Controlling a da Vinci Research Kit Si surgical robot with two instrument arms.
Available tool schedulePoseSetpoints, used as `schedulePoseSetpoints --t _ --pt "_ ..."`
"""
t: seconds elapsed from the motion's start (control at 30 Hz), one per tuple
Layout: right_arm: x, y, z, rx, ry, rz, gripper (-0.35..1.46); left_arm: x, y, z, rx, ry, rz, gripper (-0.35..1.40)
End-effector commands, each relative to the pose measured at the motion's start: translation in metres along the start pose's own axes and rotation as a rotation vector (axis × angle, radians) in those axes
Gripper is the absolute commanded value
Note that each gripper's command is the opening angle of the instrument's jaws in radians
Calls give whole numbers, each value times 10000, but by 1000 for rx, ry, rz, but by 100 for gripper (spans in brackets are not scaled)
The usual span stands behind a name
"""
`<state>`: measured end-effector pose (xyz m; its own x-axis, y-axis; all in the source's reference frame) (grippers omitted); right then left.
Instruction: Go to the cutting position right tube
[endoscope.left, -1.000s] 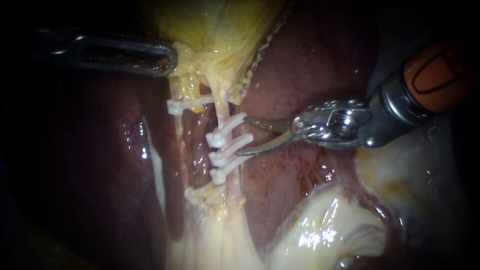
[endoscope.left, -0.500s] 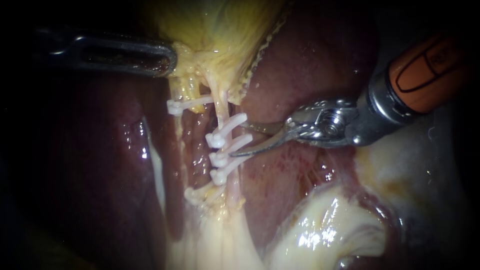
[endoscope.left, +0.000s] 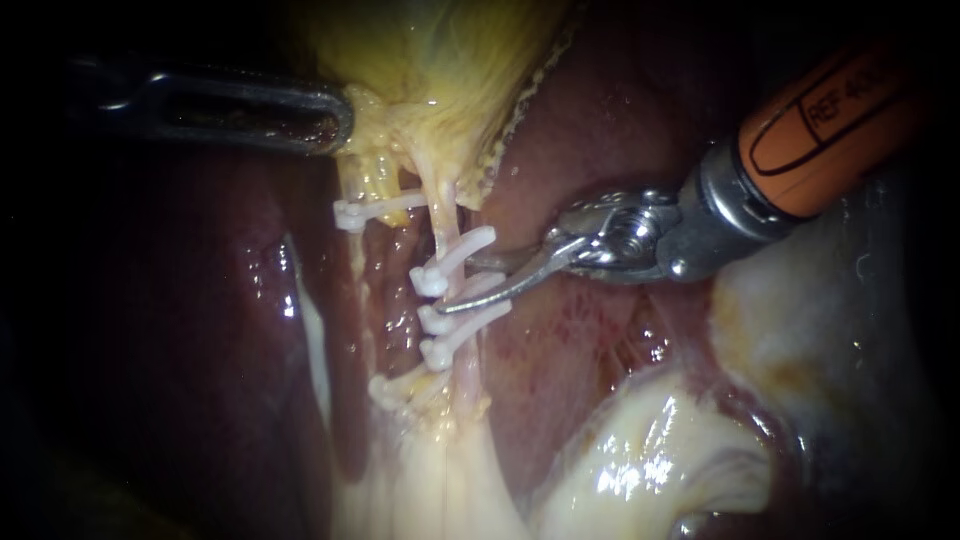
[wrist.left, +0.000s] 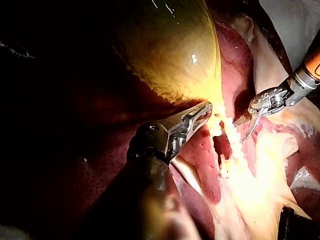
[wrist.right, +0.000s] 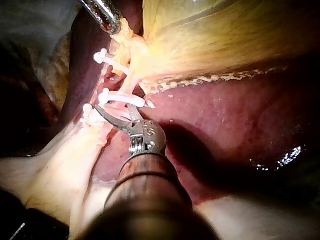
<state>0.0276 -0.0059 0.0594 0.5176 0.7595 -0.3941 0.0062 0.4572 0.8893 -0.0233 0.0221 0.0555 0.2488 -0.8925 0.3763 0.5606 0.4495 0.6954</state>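
Note:
The right tube runs pale from the yellow gallbladder down the middle, with three white clips across it. The left tube beside it carries a clip up high and another low down. My right instrument comes in from the upper right with its curved blades open. They straddle the right tube just under its top clip, one blade in front and the other partly hidden behind. My left instrument is shut on the gallbladder's lower end, holding it taut.
Dark red liver lies on both sides of the tubes. Pale, glistening fatty tissue spreads at the lower right. In the right wrist view the open blades sit among the clips, with the left instrument beyond them.
My right instrument has slid left along the liver. Its open blades, first just right of the clips, now reach across the right tube. The left instrument has held still.

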Motion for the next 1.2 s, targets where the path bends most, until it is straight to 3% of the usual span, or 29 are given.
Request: schedulePoseSetpoints --t 0.03,0.17,0.27,0.43,0.7,0.9,1.2 --pt "2 1 1 28 7 -6 110 0 0 0 0 0 0 -35" --pt "6 2 8 119 22 -11 93 1 0 1 -1 0 0 -35" --pt "10 0 13 151 37 -12 86 1 0 1 -1 0 0 -35" --pt "13 -3 22 200 53 -11 53 1 0 1 -1 0 1 -35" --pt "16 -5 39 241 104 -17 48 1 0 2 -1 -1 1 -35" --pt "21 -4 47 271 148 -16 29 1 0 2 -1 -1 1 -35" --pt "19 1 67 270 170 -106 41 1 0 2 -2 -1 0 -35"
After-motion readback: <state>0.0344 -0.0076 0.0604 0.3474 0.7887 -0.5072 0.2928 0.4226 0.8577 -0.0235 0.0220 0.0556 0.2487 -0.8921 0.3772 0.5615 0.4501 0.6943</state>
